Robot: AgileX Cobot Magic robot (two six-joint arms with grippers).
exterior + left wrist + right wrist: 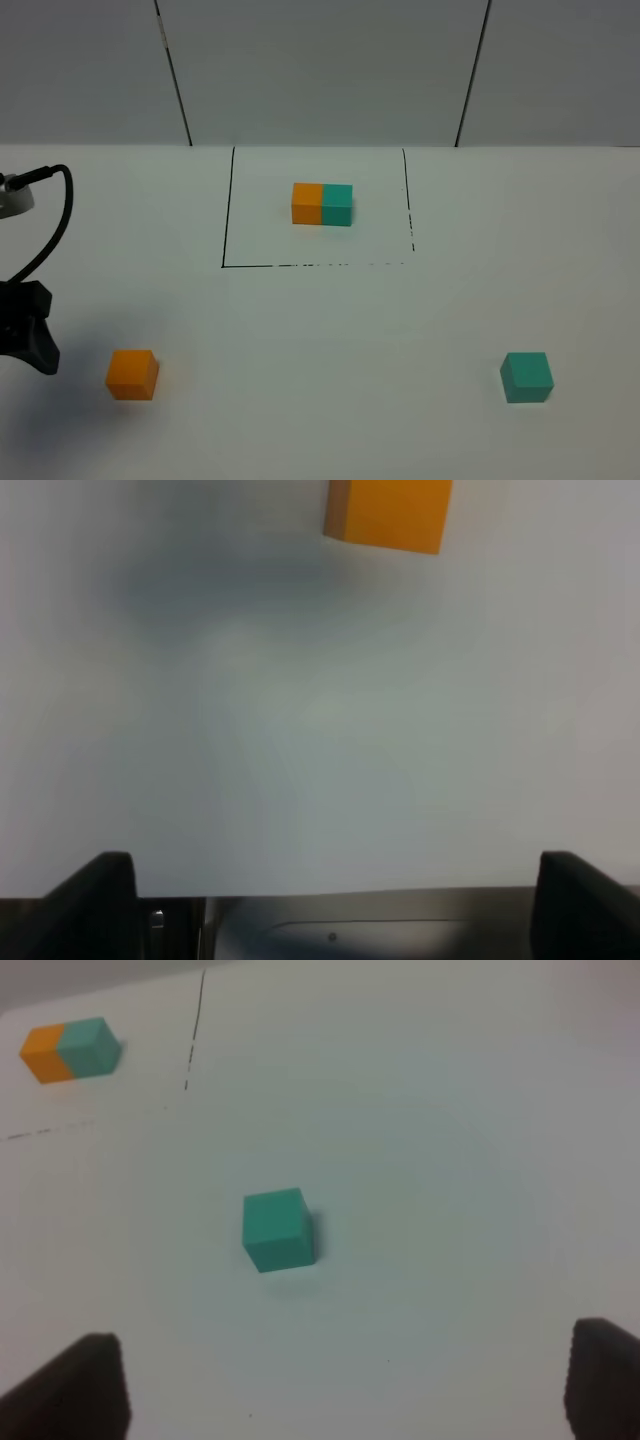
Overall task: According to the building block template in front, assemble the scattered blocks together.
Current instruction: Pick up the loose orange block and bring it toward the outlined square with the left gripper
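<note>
The building block template (322, 204), orange left and teal right, lies inside a black-lined rectangle at the back centre; it also shows in the right wrist view (70, 1050). The loose orange cube (133, 374) sits at the front left, just right of my left arm's dark end (28, 338). In the left wrist view the orange cube (388, 513) lies ahead of my open, empty left gripper (340, 910). The loose teal cube (527, 377) sits at the front right. My right gripper (340, 1390) is open and empty, with the teal cube (278, 1229) ahead between its fingers' lines.
A black line (227, 210) marks the rectangle around the template on the white table. A black cable (60, 205) loops at the far left. A grey panelled wall (320, 70) closes the back. The right gripper is out of the exterior view.
</note>
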